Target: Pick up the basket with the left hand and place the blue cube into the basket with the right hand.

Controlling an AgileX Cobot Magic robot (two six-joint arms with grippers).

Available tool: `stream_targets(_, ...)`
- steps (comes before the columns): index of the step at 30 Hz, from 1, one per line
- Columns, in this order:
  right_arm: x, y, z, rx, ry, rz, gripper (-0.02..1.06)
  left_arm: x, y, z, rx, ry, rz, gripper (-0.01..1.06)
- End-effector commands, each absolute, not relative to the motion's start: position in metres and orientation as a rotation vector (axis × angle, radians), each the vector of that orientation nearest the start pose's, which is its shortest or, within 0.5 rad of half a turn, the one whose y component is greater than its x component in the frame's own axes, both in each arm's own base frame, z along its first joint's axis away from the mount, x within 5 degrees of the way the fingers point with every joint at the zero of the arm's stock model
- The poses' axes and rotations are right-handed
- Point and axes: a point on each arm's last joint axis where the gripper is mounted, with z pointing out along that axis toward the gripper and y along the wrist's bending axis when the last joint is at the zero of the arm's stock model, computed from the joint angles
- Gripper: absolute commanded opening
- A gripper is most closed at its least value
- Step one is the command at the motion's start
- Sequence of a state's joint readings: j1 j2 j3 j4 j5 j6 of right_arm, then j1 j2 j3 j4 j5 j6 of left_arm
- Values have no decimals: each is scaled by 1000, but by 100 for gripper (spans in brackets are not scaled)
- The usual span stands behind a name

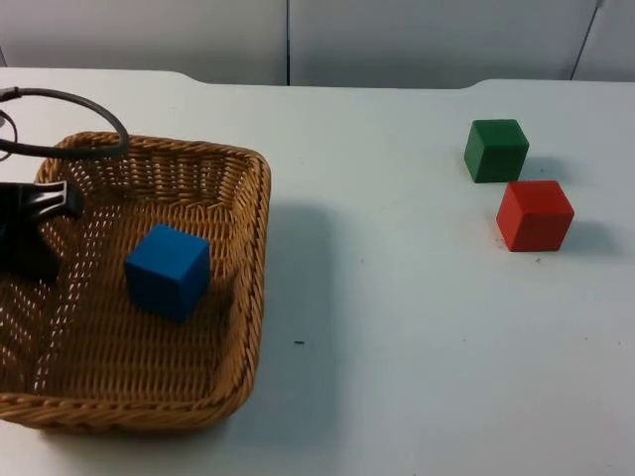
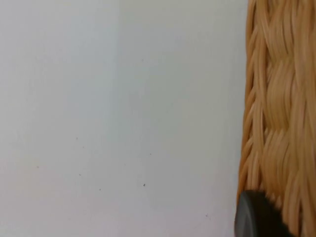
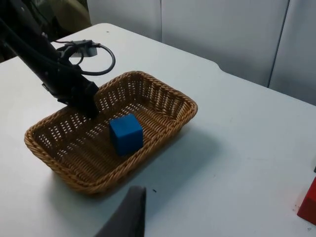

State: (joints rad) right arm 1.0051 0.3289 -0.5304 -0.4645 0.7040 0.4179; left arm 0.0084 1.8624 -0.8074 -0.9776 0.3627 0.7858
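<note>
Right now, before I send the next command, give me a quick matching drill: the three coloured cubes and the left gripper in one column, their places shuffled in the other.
1. blue cube
2. green cube
3. red cube
4. left gripper

A. on the white table, nearest the grey wall
B. at the woven wicker basket's left rim
C. inside the basket
D. on the table beside the green cube, nearer the camera

Pairs: 1-C, 2-A, 3-D, 4-B

basket (image 1: 238,297) cropped left, red cube (image 3: 309,203) whole
</note>
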Motion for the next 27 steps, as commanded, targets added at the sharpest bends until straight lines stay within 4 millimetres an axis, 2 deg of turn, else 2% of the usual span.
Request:
stream_targets(1, 55, 37, 311, -712, 1805, 428, 101, 317, -22, 110, -178, 2700, -416, 0)
stream_targets(21, 55, 37, 311, -712, 1805, 428, 101, 318, -20, 110, -141, 2688, -377, 1)
stream_targets(23, 55, 37, 311, -712, 1805, 428, 101, 318, -20, 110, -142, 2687, -374, 12)
stream_targets(25, 55, 37, 311, -712, 1805, 428, 101, 319, -20, 110, -143, 2686, -371, 36)
stream_targets(26, 55, 37, 311, -712, 1805, 428, 101, 319, -20, 110, -143, 2686, -371, 36)
stream_targets(27, 55, 37, 311, -712, 1805, 428, 101, 319, -19, 110, -144, 2683, -366, 59)
